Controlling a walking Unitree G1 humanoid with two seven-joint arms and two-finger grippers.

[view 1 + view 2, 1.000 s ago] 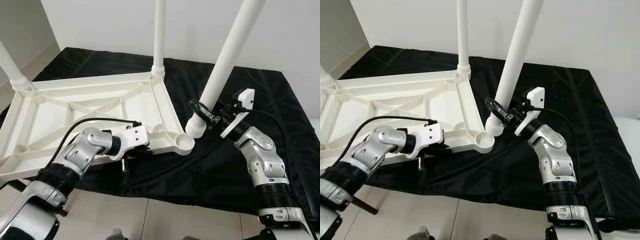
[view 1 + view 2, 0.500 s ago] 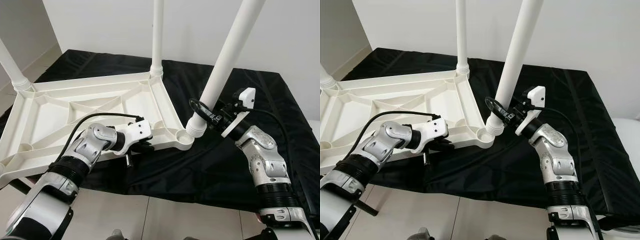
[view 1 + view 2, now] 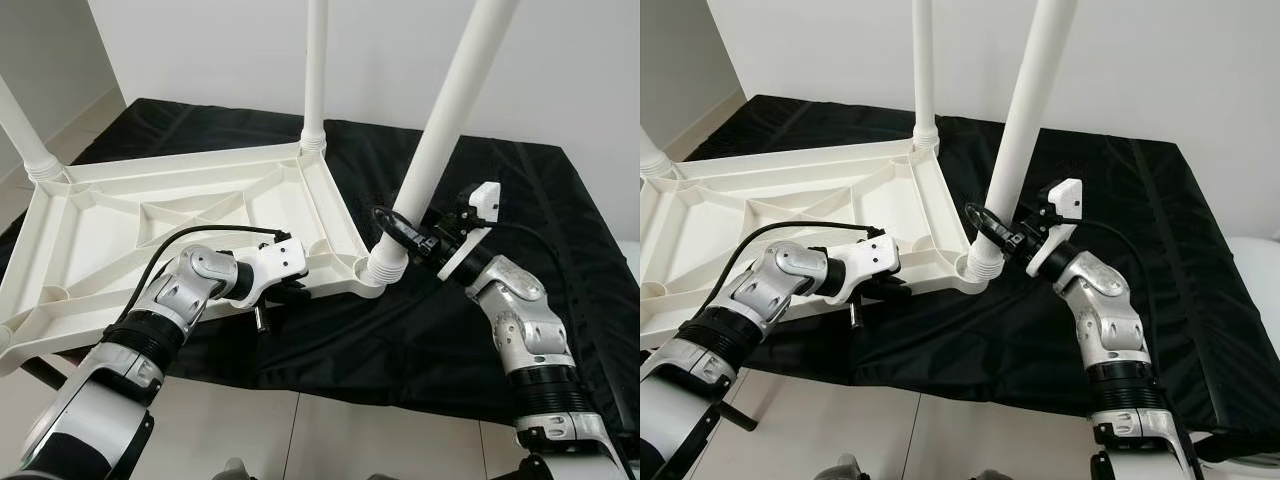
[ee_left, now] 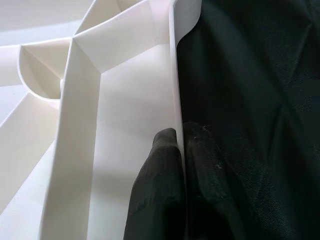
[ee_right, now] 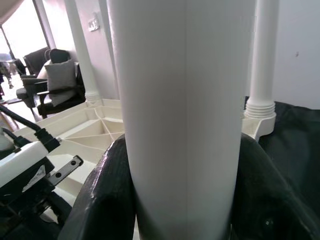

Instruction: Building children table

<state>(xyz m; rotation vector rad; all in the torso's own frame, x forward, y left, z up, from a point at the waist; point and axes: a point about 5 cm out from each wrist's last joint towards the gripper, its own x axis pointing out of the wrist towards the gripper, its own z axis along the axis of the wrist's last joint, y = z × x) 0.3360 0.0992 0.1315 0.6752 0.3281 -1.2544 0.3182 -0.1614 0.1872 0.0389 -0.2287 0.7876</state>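
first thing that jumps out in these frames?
The white table leg, leaning steeply over the near right corner socket of the upturned white tabletop, gripped low down by the right gripper. Next, the left gripper pinching the tabletop's near rim, all on a black cloth.

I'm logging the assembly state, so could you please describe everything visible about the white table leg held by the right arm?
The long white plastic tube leg is smooth and round, with a ribbed threaded collar at its base. It leans to the robot's right, its base meeting the near corner socket of the upturned white plastic tabletop. The right end effector grips it just above the collar, black fingers on both sides.
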